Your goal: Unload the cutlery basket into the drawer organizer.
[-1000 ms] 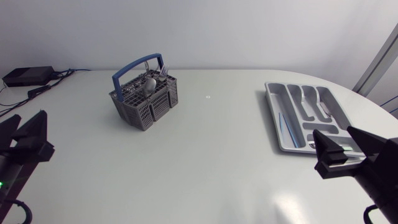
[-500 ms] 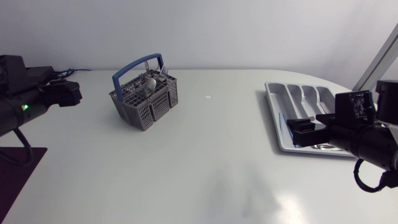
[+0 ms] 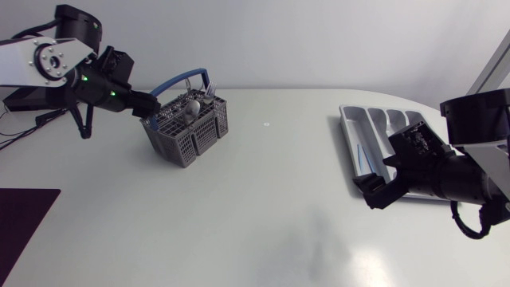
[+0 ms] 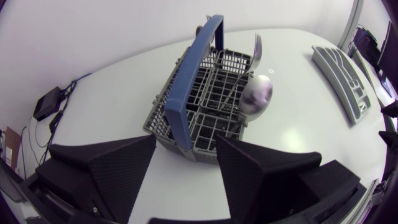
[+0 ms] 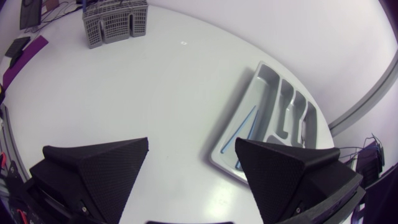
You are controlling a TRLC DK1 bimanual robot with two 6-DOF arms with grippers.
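Pincers first: the left pincer (image 4: 186, 148) is released, its two wedges spread wide with nothing between them. It hovers just at the left side of the cutlery basket (image 4: 208, 109), facing the blue handle (image 4: 193, 81). I see no contact with either, though the head view puts its tip very close to the handle's end. The right pincer (image 5: 193, 146) is released as well and holds nothing. It hangs above the desk (image 3: 271, 207) by the near left corner of the drawer organizer (image 3: 348, 135).

By my judgement the task is barely begun. The basket stands at the far left of the desk, well apart from the organizer at the right. It carries a spoon (image 4: 257, 96) with its bowl up and a fork (image 4: 257, 46) beside it. More pieces may sit deeper in the compartments, but I cannot tell. In the organizer a thin blue thing (image 5: 239, 134) lies in the long left compartment. Whether the other compartments hold anything is unclear. Nearly all the unloading therefore looks left to do, starting with a first grasp at the basket.
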